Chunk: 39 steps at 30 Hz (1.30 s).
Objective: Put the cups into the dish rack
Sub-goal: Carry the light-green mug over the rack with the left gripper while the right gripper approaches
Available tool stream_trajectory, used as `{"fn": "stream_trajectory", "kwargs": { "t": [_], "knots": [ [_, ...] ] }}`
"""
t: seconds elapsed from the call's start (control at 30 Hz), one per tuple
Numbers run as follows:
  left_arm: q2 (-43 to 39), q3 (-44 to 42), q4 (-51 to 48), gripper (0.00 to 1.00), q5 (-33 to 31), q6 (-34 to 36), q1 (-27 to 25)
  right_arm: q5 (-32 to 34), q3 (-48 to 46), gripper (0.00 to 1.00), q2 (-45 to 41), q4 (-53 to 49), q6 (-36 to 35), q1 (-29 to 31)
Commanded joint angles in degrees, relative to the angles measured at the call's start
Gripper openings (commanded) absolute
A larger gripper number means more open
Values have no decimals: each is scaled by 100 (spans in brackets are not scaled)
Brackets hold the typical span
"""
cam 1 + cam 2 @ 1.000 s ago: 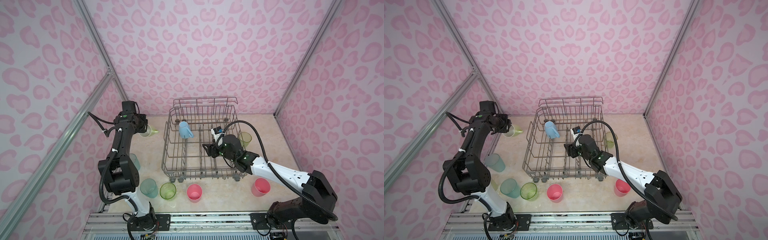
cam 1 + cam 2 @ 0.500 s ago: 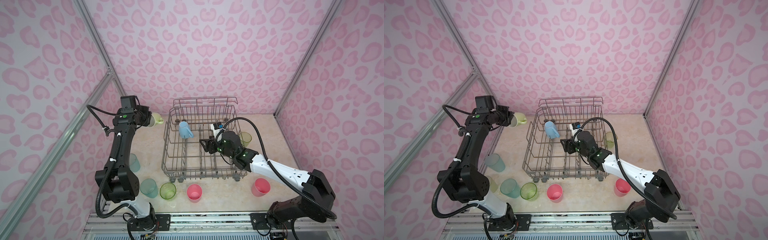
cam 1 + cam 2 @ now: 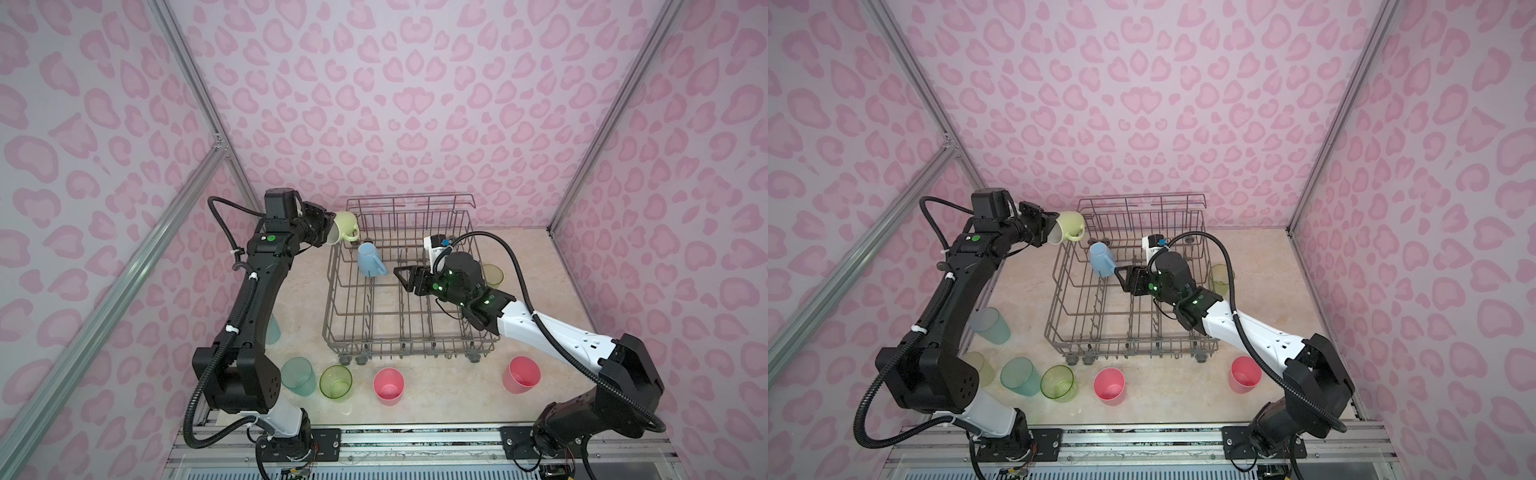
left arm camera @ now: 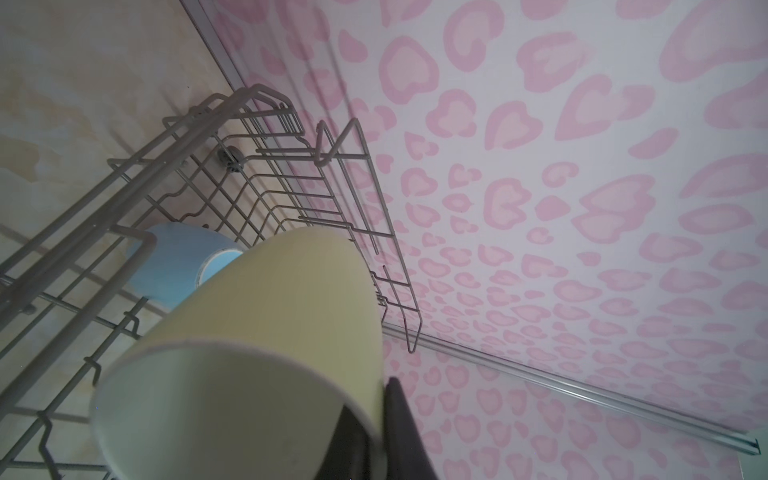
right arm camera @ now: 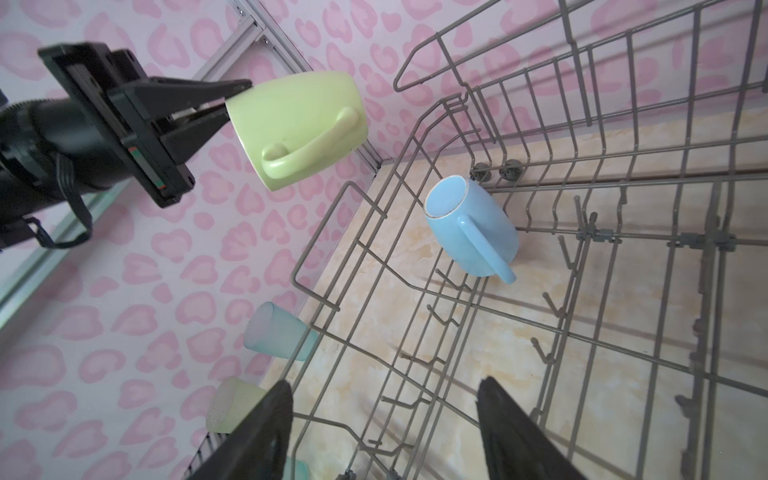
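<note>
The dish rack stands mid-table in both top views. A light-blue mug leans mouth-down on the tines in its back left part. My left gripper is shut on the wall of a pale-yellow mug. It holds the mug on its side in the air, just outside the rack's back left corner. My right gripper hangs open and empty over the rack's middle.
Along the front stand a teal cup, a lime cup and two pink cups. Another lime cup is right of the rack. Left of the rack are a teal cup and a greyish-beige one.
My left gripper has lifted the pale-yellow mug higher and carried it up and right to the rack's back left corner. My right gripper has drifted left over the rack.
</note>
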Motion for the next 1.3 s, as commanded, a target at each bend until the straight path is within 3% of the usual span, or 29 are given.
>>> {"fn": "stream_trajectory", "kwargs": {
  "t": [0.0, 0.2, 0.53, 1.0, 1.27],
  "knots": [
    [-284, -331, 1057, 3, 229, 97, -126, -401, -59, 69, 42, 606, 1031, -151],
    [-596, -1081, 1795, 3, 363, 95, -358, -538, -43, 68, 102, 1117, 2027, -357],
    [-722, -1823, 2930, 4, 743, -19, -768, -826, 133, 64, 498, 1827, 3109, -440],
    [-490, -2168, 3949, 4, 1191, -294, -1058, -772, -72, 59, 626, 2114, 3483, -500],
    [-502, -2294, 4097, 4, 1286, -343, -1193, -929, -70, 49, 930, 2582, 3681, -640]
  ]
}}
